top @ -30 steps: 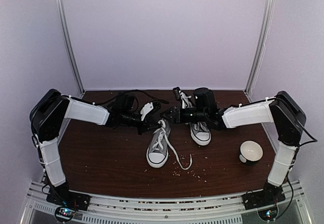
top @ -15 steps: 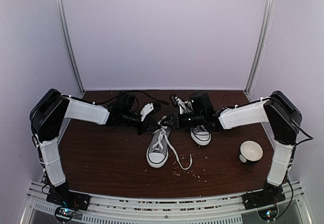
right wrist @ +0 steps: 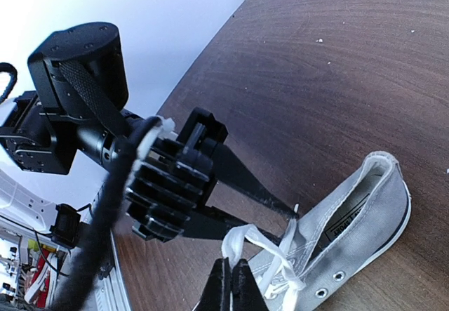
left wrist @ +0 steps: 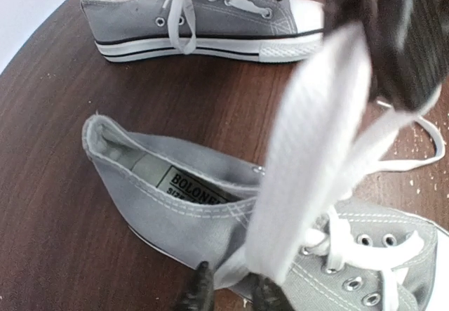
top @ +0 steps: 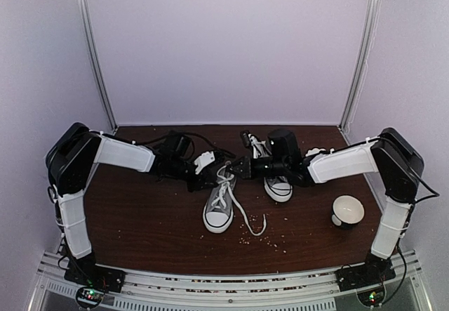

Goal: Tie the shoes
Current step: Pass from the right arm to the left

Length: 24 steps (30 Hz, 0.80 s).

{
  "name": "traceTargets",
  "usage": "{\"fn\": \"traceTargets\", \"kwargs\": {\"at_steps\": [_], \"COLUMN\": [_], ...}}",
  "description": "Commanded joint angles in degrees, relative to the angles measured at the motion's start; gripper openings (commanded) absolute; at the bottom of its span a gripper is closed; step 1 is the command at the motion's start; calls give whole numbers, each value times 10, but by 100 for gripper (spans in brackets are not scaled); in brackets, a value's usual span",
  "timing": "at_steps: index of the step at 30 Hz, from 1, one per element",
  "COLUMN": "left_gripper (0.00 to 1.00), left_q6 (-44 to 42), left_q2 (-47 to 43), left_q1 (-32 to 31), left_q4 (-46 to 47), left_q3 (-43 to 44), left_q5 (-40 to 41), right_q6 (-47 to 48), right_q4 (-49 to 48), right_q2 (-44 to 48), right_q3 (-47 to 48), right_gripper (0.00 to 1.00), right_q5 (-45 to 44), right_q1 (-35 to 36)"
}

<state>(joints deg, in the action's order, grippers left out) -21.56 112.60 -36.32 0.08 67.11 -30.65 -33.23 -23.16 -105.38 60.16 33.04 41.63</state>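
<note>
Two grey shoes with white toe caps stand on the brown table: the near shoe [top: 218,204] in the middle, the far shoe [top: 278,179] to its right. My left gripper [left wrist: 235,293] hovers at the near shoe's side, by the top of its lacing; its jaws are apart, with a white lace [left wrist: 309,156] running slack between them. My right gripper [right wrist: 231,272] is shut on a loop of that lace [right wrist: 242,237], just above the near shoe's [right wrist: 358,220] tongue. In the top view both grippers, left [top: 212,173] and right [top: 236,168], meet over that shoe's opening.
A white bowl [top: 347,210] sits at the right, near my right arm. Small crumbs [top: 261,239] lie scattered in front of the near shoe. One lace end [top: 247,221] trails across the table. Walls close in on three sides.
My right gripper shut on the lace. My left gripper's jaws parted, loosening their hold on the lace.
</note>
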Motion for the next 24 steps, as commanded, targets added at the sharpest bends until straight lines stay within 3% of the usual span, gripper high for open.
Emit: {"fn": "traceTargets", "kwargs": {"at_steps": [1,5,13,18,20,22,24], "left_gripper": [13,0,0,0,28,47,75], "left_q6": [-9,0,9,18,39,61,74], "left_q2": [4,-3,-24,-60,-78,-92,-104], "left_q1": [-1,-1,1,4,3,-3,-17], "left_q4": [-10,0,-10,24,60,99,139], "left_q3": [2,-12,-41,-77,-85,-92,-102], "left_q5": [9,-1,40,22,22,30,52], "right_q6": [-30,-54,-98,-105,-111,-113,-112], "right_q4": [-60,-105,-197,-208,-214,-217,-217], "right_q2": [23,20,23,9,5,4,5], "right_q3": [-25,-44,-93,-95,-94,-91,-89], "right_gripper": [0,0,0,0,0,0,0], "right_q5": [-34,-57,-115,-146,-163,-178,-193], "right_q1": [5,12,26,47,54,58,62]}}
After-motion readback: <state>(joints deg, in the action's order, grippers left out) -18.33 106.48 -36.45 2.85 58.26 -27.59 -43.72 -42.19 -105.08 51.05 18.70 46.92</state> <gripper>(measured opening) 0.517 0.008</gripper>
